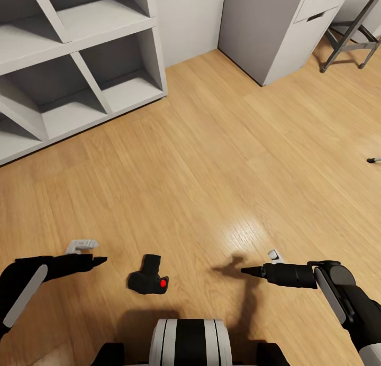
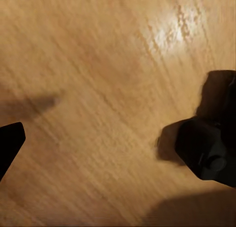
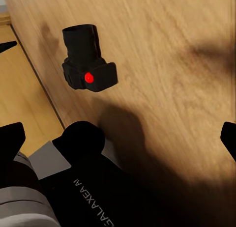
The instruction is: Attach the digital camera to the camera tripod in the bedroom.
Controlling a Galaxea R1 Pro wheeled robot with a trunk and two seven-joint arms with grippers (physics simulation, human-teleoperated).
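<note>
Head view shows us standing over a warm wood plank floor [image 1: 211, 159], with our two black arms stretched out low in the frame. The small chunky black digital camera with the round red button [image 1: 148, 277] lies on the floor at the lower middle of the frame, just in front of our white and black trunk [image 1: 189, 340]. It sits between our two claws, a little nearer the left one. Our left claw [image 1: 91, 253] hangs at the lower left of the frame, and our right claw [image 1: 263, 264] hangs at the lower right. Both are apart from the camera and hold nothing. We think the arms are spread like this so that the camera stays in plain sight between them before we reach down. In the left wrist view the camera [image 2: 210, 131] sits at the right edge, and one black fingertip [image 2: 10, 144] pokes in at the far left edge, so this claw looks spread wide. In the right wrist view the camera [image 3: 87, 60] lies at the upper left, red button facing up, and dark fingertips [image 3: 229, 137] show at both side edges, so this claw looks spread wide too. A pale grey shelf unit with open boxes [image 1: 79, 64] fills the upper left of the head view, and a grey cabinet [image 1: 275, 27] stands at the upper middle. Slim dark legs of a folding stand [image 1: 346, 40] show in the upper right corner; we cannot tell if this is the tripod. We judge that picking up the camera comes first.
</note>
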